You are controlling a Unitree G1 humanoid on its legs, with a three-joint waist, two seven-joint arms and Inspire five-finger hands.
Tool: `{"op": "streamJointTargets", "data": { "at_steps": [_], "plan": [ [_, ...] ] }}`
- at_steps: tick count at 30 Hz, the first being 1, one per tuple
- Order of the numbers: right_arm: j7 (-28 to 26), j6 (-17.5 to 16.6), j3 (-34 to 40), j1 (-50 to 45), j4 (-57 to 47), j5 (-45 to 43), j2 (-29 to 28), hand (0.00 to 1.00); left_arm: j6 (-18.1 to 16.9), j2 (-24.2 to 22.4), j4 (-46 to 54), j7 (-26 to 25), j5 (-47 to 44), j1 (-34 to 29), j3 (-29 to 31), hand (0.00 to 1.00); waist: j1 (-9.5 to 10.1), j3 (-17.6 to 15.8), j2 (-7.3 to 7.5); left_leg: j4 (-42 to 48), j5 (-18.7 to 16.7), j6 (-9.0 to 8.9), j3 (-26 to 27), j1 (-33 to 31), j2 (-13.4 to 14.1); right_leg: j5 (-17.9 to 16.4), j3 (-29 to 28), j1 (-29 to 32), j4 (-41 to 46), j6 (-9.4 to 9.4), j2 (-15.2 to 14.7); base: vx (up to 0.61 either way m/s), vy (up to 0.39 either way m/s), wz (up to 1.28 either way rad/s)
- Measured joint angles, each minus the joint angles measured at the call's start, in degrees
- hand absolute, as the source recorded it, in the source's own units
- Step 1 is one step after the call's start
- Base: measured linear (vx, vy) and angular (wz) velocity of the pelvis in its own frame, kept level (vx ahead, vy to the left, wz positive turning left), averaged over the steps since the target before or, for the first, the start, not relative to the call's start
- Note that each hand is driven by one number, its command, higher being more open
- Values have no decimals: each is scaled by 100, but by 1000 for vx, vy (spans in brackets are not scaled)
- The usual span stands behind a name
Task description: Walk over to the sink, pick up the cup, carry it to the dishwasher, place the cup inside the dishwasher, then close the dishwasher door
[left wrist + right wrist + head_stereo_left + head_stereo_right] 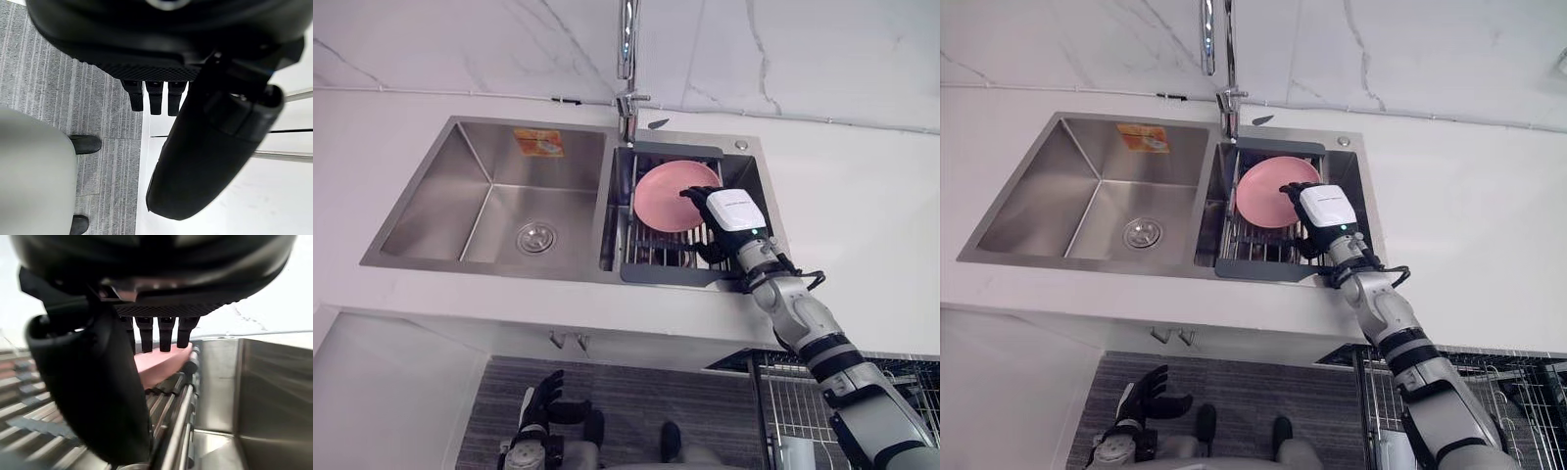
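Pale veined wall backs a white surface [862, 196] that carries a steel double sink [431, 211], with the faucet [626, 59] rising at 12 o'clock between the two basins. The left basin has a round drain [535, 237] and an orange sticker [538, 143] on its far wall. In the right basin, just past centre towards 1 o'clock, a drain rack [656, 257] holds a round pink dish [666, 201], tilted against the bars. The right hand [729, 211] hangs over the dish's 3 o'clock edge with its fingers [166, 335] straight and spread from the thumb, holding nothing. Their tips lie over the dish's face, though contact cannot be judged. At 7 o'clock the left hand [536, 401] hangs low over the grey ribbed floor [636, 392], fingers relaxed and empty. A wire basket [803, 392] shows at 5 o'clock below the surface's edge.
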State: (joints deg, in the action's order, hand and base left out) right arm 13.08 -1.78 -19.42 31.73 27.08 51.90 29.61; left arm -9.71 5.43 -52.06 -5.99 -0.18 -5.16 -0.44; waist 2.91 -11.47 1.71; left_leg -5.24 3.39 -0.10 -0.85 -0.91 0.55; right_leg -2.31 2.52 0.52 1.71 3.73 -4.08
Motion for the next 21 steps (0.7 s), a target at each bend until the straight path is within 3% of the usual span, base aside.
{"op": "streamJointTargets", "data": {
  "at_steps": [3, 7, 21],
  "plan": [
    [-7, -119, -22, 105, 49, 17, 85, 30, 1, 32, 26, -15, -100, 9, 2, 90, 16, -66, 40, 14, 28, 16, -3, -20, -2, 22, 2, 17, 1, 3, -3, -1, 0, 1],
    [364, -137, 28, 296, 7, 61, 78, 30, -29, 21, 30, -19, -108, 34, -2, 90, 37, -122, 19, 1, 32, 11, -16, -42, -9, 23, 19, 25, 0, 5, -10, -11, -4, 2],
    [307, -139, 389, -112, -686, -279, 59, 30, -47, 30, 48, -1, -152, 62, 0, 90, 24, -229, 28, 26, 42, -1, 17, 3, 11, 26, -1, -8, 4, 8, -3, 2, -1, 0]
  ]
}}
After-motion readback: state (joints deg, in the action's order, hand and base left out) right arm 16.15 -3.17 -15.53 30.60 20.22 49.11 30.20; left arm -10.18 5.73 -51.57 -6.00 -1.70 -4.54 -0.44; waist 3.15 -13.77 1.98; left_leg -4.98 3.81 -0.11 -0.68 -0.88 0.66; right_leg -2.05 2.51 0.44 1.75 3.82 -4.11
